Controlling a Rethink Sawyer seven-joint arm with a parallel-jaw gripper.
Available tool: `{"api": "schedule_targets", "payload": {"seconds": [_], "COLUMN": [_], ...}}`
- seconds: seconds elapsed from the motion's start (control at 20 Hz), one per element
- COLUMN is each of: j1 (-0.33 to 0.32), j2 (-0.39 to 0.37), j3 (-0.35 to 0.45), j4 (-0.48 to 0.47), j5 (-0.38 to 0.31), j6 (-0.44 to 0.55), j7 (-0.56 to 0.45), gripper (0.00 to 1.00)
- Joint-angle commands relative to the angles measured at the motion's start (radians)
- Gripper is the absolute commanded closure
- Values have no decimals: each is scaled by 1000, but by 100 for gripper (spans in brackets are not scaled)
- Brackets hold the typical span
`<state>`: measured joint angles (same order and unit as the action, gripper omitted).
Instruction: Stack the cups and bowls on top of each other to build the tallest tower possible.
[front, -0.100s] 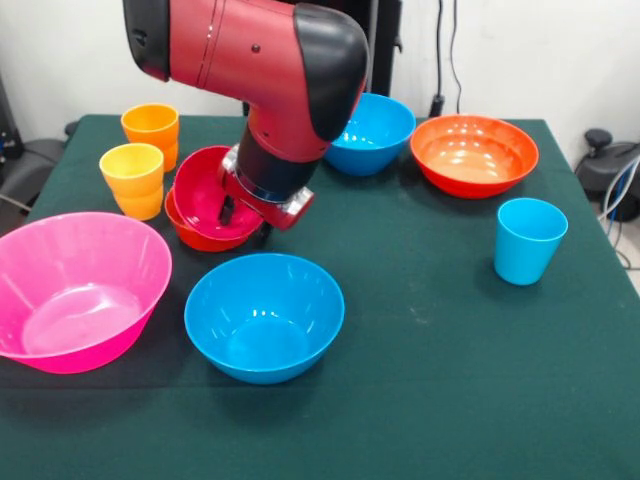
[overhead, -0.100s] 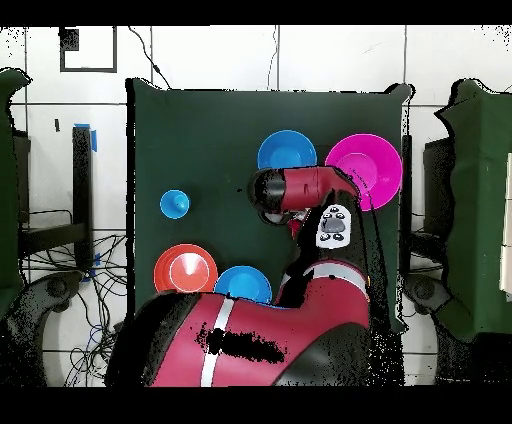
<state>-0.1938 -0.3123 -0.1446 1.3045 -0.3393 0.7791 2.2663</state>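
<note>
My gripper (front, -0.100s: 246, 222) has come down at the table's left middle in the front view. One finger (front, -0.100s: 228, 210) is inside the small magenta bowl (front, -0.100s: 198, 188) and the other is outside its rim, so it is shut on that rim. This bowl leans, tipped toward the camera, in the small orange-red bowl (front, -0.100s: 200, 238); together they make the tower. To their left stand an orange cup (front, -0.100s: 150, 124) and a yellow cup (front, -0.100s: 132, 176). A light blue cup (front, -0.100s: 528, 238) (overhead, -0.100s: 174, 204) stands alone on the right. In the overhead view the arm hides the gripper.
The big pink bowl (front, -0.100s: 75, 290) (overhead, -0.100s: 365, 165) sits at the front left, with a blue bowl (front, -0.100s: 265, 315) (overhead, -0.100s: 287, 152) beside it. A second blue bowl (front, -0.100s: 372, 130) (overhead, -0.100s: 243, 283) and the wide orange bowl (front, -0.100s: 473, 152) (overhead, -0.100s: 185, 268) are at the back.
</note>
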Motion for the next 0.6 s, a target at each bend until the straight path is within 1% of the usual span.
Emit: {"api": "schedule_targets", "payload": {"seconds": [0.05, 0.1, 0.3, 0.6], "j1": [-22, -21, -18, -36], "j2": [71, 65, 58, 61], "j3": [73, 66, 52, 58], "j4": [82, 86, 98, 116], "j5": [-68, -73, -61, -55], "j6": [-43, -43, -30, -36], "j7": [-88, -90, -73, -77], "gripper": [100, 100, 100, 100]}}
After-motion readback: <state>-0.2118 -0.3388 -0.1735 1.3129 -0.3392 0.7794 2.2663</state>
